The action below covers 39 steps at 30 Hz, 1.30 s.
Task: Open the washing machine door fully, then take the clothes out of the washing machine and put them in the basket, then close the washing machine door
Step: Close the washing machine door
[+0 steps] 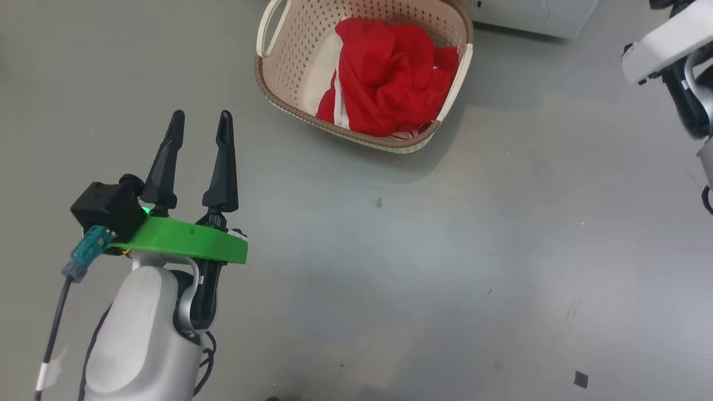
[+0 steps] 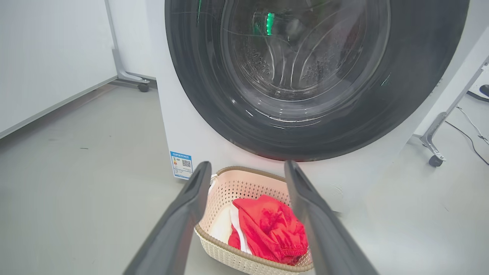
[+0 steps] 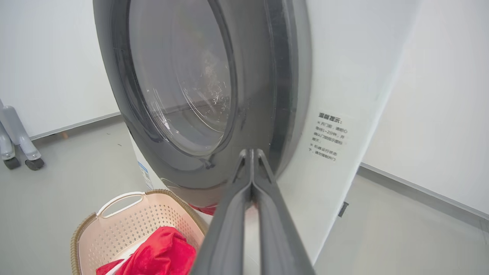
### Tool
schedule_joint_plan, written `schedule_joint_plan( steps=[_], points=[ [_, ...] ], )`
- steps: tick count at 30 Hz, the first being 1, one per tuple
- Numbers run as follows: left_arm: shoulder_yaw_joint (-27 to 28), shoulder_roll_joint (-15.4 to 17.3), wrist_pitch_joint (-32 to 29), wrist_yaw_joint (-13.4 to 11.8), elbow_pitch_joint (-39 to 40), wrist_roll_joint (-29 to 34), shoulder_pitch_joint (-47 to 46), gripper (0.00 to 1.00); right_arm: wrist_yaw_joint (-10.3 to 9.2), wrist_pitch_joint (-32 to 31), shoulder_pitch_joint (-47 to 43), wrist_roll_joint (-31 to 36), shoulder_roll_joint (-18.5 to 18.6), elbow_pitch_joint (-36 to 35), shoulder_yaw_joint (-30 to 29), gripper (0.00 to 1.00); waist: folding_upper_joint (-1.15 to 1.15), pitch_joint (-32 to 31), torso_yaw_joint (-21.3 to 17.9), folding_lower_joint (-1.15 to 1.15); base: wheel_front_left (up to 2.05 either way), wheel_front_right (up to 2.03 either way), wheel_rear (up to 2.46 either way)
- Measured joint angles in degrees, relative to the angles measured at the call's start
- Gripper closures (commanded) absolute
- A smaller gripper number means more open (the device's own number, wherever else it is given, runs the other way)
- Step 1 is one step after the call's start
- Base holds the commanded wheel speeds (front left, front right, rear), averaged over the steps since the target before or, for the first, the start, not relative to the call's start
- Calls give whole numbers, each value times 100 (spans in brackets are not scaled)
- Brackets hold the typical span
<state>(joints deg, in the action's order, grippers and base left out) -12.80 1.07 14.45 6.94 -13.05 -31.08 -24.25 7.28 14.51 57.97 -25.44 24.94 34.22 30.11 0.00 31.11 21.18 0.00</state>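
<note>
Where the clothes (image 1: 390, 78) lie: heaped in the basket (image 1: 284, 61), just in front of the washing machine (image 2: 183, 126).
Clothes: I judge them light and limp; pinch a top fold.
Washing machine door (image 2: 198, 95): looks seated flush; stiff, glossy and slippery, so I'd press the black rim.
Left gripper (image 1: 200, 117): fingers spread, empty.
Right gripper (image 3: 251, 151): clenched on nothing, tips by the door rim; contact unclear.
Hidden: red under the door's lower edge, reflection or trapped cloth, I can't say.
</note>
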Motion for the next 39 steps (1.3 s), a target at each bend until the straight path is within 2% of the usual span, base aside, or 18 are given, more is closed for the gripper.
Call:
schedule_joint_plan(
  steps=[2, 5, 16, 27, 30, 35, 39],
  points=[
    [4, 0, 0, 0, -65, 66, 16, 0, -91, 0, -245, -90, -37, -19, -119, 100, 0, -143, -96, 0, 0, 0, 0],
    [64, 11, 0, 0, -146, 109, 97, 0, -119, 0, -619, -189, -53, -58, -222, 100, 0, -362, -246, 0, 0, 0, 0],
    [350, 165, 0, 1, -434, 59, 683, 0, -501, 0, -1815, -280, -335, -645, -683, 100, 0, -1188, -868, 0, 0, 0, 0],
    [680, 203, -1, 1, -568, 66, 1497, 0, -787, 0, -3268, -364, -621, -951, -976, 100, 0, -2093, -1443, 0, 0, 0, 0],
    [689, 207, -1, 1, -593, 66, 1628, 0, -808, -1, -3565, -383, -653, -991, -1028, 100, 0, -2264, -1533, 0, 0, 0, 0],
    [651, 210, -1, 1, -591, 119, 1952, 0, -999, -1, -4325, -443, -731, -1213, -1213, 100, 0, -2725, -1768, 0, 0, 0, 0],
    [678, 208, -1, 1, -509, 152, 2124, 0, -1045, -1, -4694, -483, -794, -1506, -1380, 100, 0, -2953, -1911, 0, 0, 0, 0]
  ],
)
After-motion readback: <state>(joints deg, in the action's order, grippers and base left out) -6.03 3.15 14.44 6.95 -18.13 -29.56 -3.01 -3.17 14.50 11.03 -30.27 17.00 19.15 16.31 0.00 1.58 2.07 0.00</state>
